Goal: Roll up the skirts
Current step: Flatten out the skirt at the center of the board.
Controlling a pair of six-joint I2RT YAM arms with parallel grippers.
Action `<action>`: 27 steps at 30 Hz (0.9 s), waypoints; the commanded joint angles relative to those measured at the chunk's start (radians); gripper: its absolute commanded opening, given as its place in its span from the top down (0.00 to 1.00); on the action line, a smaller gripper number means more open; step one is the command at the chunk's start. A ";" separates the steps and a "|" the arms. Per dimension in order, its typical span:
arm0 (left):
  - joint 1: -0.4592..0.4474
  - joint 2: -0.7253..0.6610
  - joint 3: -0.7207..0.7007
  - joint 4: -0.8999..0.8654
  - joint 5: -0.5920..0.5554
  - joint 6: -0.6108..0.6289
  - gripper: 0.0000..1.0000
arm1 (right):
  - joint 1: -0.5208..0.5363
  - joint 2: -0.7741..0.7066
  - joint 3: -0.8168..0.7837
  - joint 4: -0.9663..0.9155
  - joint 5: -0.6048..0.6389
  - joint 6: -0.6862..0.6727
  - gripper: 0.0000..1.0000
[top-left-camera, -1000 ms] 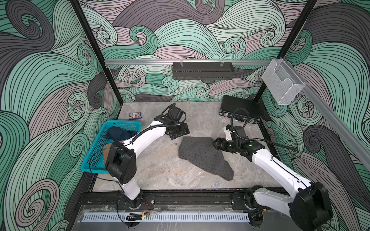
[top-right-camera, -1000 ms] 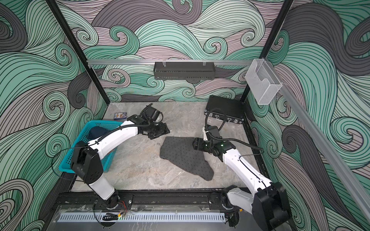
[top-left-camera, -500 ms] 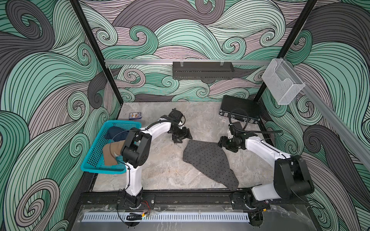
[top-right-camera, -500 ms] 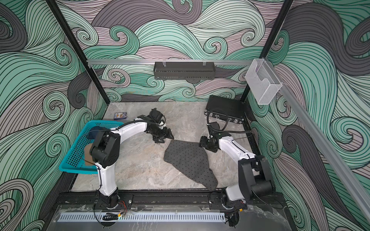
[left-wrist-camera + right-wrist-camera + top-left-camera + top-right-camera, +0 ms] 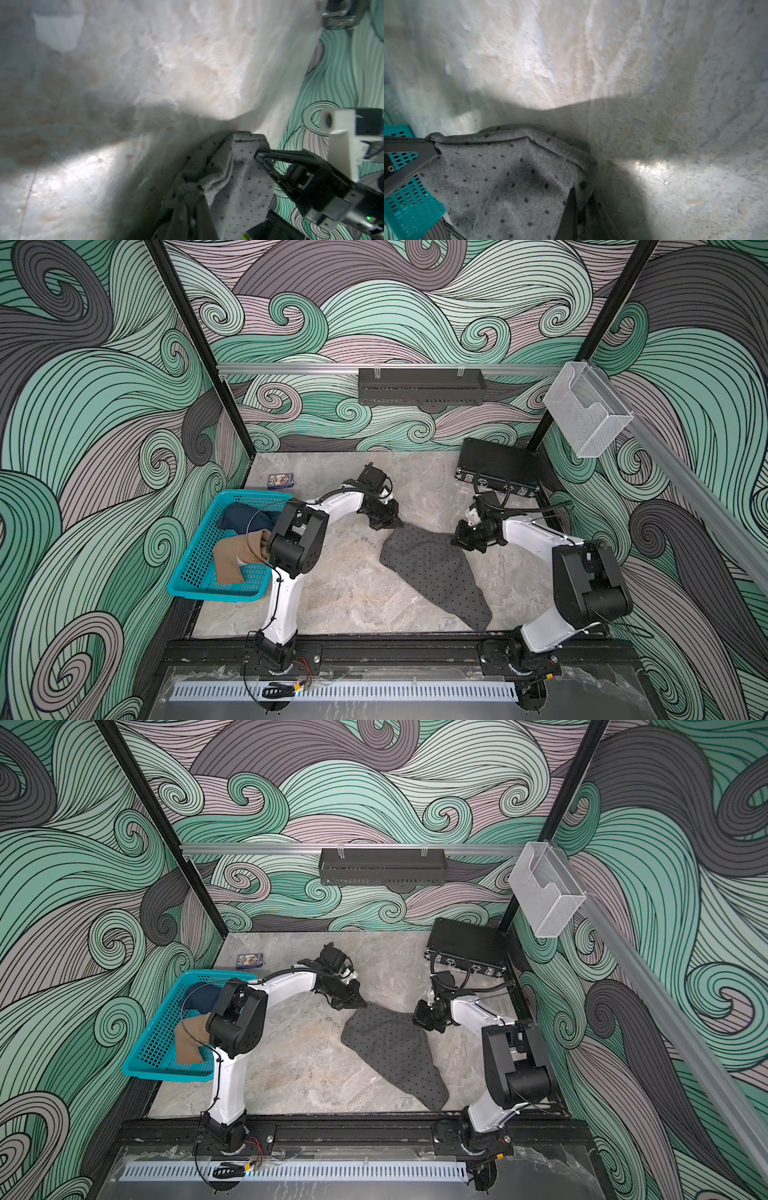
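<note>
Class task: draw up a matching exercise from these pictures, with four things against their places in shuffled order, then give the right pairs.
Things
1. dark grey dotted cloth skirt
2. tan-brown cloth skirt
3. black hard rectangular case
4. small blue printed box

Places
A. inside the teal perforated plastic basket
B. at the far right corner of the grey marbled table
C. spread out mid-table
D. on the table just behind the basket

Pairs: 1-C, 2-A, 3-B, 4-D

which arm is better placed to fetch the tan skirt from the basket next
Left. The tan skirt lies in the teal basket beside the left arm, far from the right arm. The left gripper, like the right gripper, is shut on the dotted skirt and must release first.
</note>
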 commanded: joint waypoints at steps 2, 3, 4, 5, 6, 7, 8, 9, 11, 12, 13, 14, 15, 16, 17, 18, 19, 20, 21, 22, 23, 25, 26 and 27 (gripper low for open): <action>0.051 -0.208 0.207 0.087 0.012 0.005 1.00 | 0.014 -0.126 0.203 0.089 -0.016 0.013 1.00; 0.069 -0.240 0.278 0.061 -0.018 0.039 1.00 | 0.022 -0.150 0.270 0.094 -0.006 -0.010 1.00; 0.080 -0.266 0.345 0.032 -0.058 0.076 1.00 | 0.031 -0.173 0.322 0.107 0.013 -0.031 1.00; 0.085 -0.296 0.411 0.017 -0.116 0.120 1.00 | 0.043 -0.197 0.370 0.129 0.045 -0.053 1.00; 0.086 -0.332 0.447 0.034 -0.159 0.175 1.00 | 0.051 -0.220 0.408 0.162 0.062 -0.074 1.00; 0.086 -0.363 0.466 0.046 -0.181 0.218 1.00 | 0.058 -0.235 0.431 0.195 0.067 -0.087 1.00; 0.086 -0.399 0.476 0.052 -0.210 0.259 1.00 | 0.062 -0.249 0.449 0.225 0.067 -0.101 1.00; 0.085 -0.429 0.475 0.054 -0.232 0.295 1.00 | 0.068 -0.261 0.456 0.253 0.055 -0.119 1.00; 0.083 -0.485 0.411 0.063 -0.249 0.345 0.93 | 0.081 -0.290 0.415 0.297 0.049 -0.141 0.93; 0.083 -0.509 0.357 0.069 -0.259 0.353 0.80 | 0.088 -0.301 0.377 0.317 0.058 -0.137 0.84; 0.080 -0.538 0.285 0.065 -0.270 0.364 0.65 | 0.091 -0.315 0.320 0.325 0.066 -0.121 0.79; 0.078 -0.568 0.202 0.057 -0.290 0.361 0.61 | 0.092 -0.328 0.255 0.325 0.074 -0.092 0.78; 0.077 -0.596 0.114 0.061 -0.315 0.333 0.56 | 0.093 -0.339 0.190 0.329 0.080 -0.059 0.78; 0.077 -0.634 -0.005 0.084 -0.330 0.288 0.42 | 0.092 -0.352 0.109 0.346 0.073 -0.020 0.75; 0.075 -0.688 -0.125 0.099 -0.359 0.230 0.34 | 0.093 -0.363 0.025 0.361 0.056 0.010 0.68; 0.072 -0.717 -0.222 0.102 -0.388 0.177 0.30 | 0.094 -0.372 -0.035 0.350 0.052 0.030 0.62; 0.072 -0.749 -0.320 0.082 -0.412 0.126 0.28 | 0.094 -0.384 -0.094 0.318 0.062 0.059 0.57; 0.072 -0.778 -0.404 0.044 -0.443 0.069 0.26 | 0.094 -0.398 -0.149 0.284 0.067 0.075 0.52; 0.072 -0.799 -0.472 0.016 -0.467 0.028 0.25 | 0.094 -0.411 -0.189 0.239 0.076 0.085 0.49; 0.080 -0.825 -0.539 -0.022 -0.469 -0.032 0.25 | 0.094 -0.426 -0.229 0.180 0.094 0.098 0.46; 0.083 -0.852 -0.597 -0.051 -0.449 -0.071 0.22 | 0.088 -0.441 -0.267 0.131 0.104 0.100 0.43; 0.085 -0.898 -0.696 -0.050 -0.423 -0.114 0.22 | 0.062 -0.487 -0.322 0.072 0.103 0.096 0.41; 0.085 -0.923 -0.741 -0.032 -0.435 -0.150 0.20 | 0.051 -0.527 -0.347 0.046 0.129 0.111 0.38; 0.086 -0.940 -0.784 0.011 -0.443 -0.157 0.19 | 0.048 -0.564 -0.366 0.043 0.154 0.131 0.34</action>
